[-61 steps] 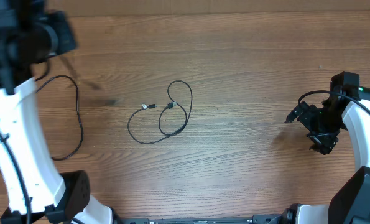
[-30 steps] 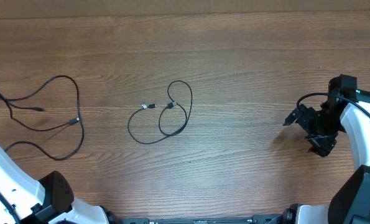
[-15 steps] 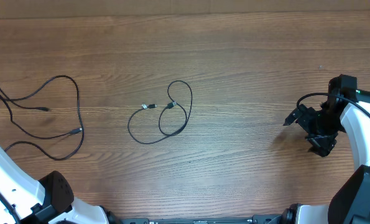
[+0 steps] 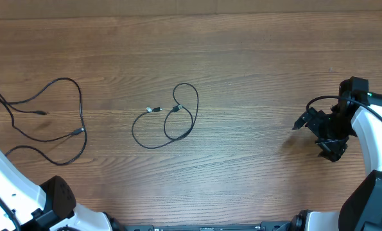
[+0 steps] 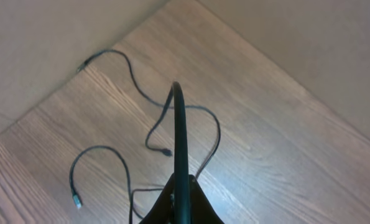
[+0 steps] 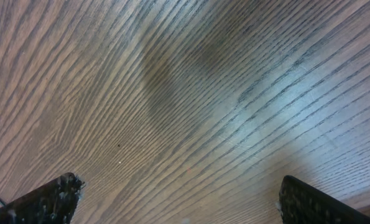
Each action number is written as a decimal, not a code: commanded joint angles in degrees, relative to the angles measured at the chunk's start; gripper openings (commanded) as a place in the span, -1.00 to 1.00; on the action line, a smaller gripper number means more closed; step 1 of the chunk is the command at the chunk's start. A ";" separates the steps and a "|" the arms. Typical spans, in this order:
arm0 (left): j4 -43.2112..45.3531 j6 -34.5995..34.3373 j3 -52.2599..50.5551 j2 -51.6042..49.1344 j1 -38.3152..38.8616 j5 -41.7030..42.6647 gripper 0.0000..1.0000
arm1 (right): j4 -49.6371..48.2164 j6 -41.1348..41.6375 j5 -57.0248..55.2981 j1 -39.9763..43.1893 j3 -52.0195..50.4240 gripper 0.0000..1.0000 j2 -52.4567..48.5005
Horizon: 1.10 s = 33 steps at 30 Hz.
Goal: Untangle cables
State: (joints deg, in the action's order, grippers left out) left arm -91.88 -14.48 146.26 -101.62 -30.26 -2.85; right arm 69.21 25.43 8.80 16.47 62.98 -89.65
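Observation:
One thin black cable (image 4: 168,120) lies looped in the middle of the table, its silver-tipped plug (image 4: 149,110) at the loop's left. More cables (image 4: 80,109) sprawl at the left, one strand rising toward the left edge. In the left wrist view my left gripper (image 5: 180,202) is shut on a black cable (image 5: 179,134) that stands up from the jaws, high above the sprawled cables (image 5: 125,68). My right gripper (image 4: 316,137) hovers at the far right, open, with only bare wood between its fingers (image 6: 55,196).
Wooden table (image 4: 242,64) with its far edge along the top of the overhead view. In the left wrist view the table corner (image 5: 172,5) meets a plain beige floor. The white left arm base (image 4: 14,192) fills the lower left corner.
The left gripper has left the overhead view toward the upper left. The left cables have shifted slightly, one plug sliding a little toward the front. The right arm is still.

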 commanded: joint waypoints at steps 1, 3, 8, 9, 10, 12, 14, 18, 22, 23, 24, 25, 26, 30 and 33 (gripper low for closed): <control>-1.05 0.09 0.09 -2.27 -0.09 -0.11 -0.92 | -0.13 -0.39 0.31 0.11 -0.52 1.00 -0.17; -2.01 0.07 0.09 -3.78 -0.09 -0.07 -0.92 | -0.13 -0.39 0.33 0.11 -0.52 1.00 -0.17; -4.90 -1.01 0.09 -8.59 -0.09 -0.07 -0.91 | -0.13 -0.39 0.31 0.11 -0.52 1.00 -0.17; -4.94 -0.98 0.09 -9.62 -0.09 -0.07 -0.91 | -0.11 -0.39 0.33 0.11 -0.52 1.00 -0.17; -4.94 -0.96 0.09 -10.78 -0.09 0.09 -0.92 | -0.11 -0.39 0.31 0.11 -0.52 1.00 -0.17; -4.94 -0.98 0.04 -12.94 -0.09 0.13 -0.92 | -0.09 -0.39 0.33 0.11 -0.52 1.00 -0.17; -4.94 -0.96 0.02 -14.99 -0.09 0.20 -0.92 | -0.09 -0.39 0.33 0.11 -0.52 1.00 -0.17; -4.94 -0.92 -2.89 -17.51 -0.07 0.28 -0.92 | -0.09 -0.39 0.31 0.11 -0.52 1.00 -0.17; -4.94 -0.76 -7.85 -18.27 -0.11 -0.31 -0.91 | -0.13 -0.39 0.33 0.11 -0.52 1.00 -0.17; -4.94 -0.76 -9.35 -18.29 -0.11 -0.70 -0.92 | -0.13 -0.39 0.31 0.11 -0.52 1.00 -0.17; -4.90 -0.76 -10.75 -18.29 -0.11 -1.05 -0.91 | -0.15 -0.39 0.31 0.11 -0.52 1.00 -0.17; -4.79 -0.92 -12.37 -18.29 -0.11 -1.40 -0.91 | -0.15 -0.39 0.31 0.11 -0.52 1.00 -0.17; -4.79 -0.98 -13.77 -18.29 -0.11 -1.68 -0.91 | -0.15 -0.39 0.31 0.11 -0.52 1.00 -0.17; -4.00 -1.01 -18.69 -18.29 -0.11 -1.77 -0.91 | -0.13 -0.39 0.31 0.11 -0.52 1.00 -0.17; -3.34 -1.01 -21.99 -18.29 -0.13 -2.10 -0.92 | -0.13 -0.39 0.31 0.11 -0.52 1.00 -0.17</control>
State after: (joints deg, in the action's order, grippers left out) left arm -95.59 -14.70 126.69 -119.28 -30.26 -3.75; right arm 69.21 25.43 8.78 16.47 62.98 -89.67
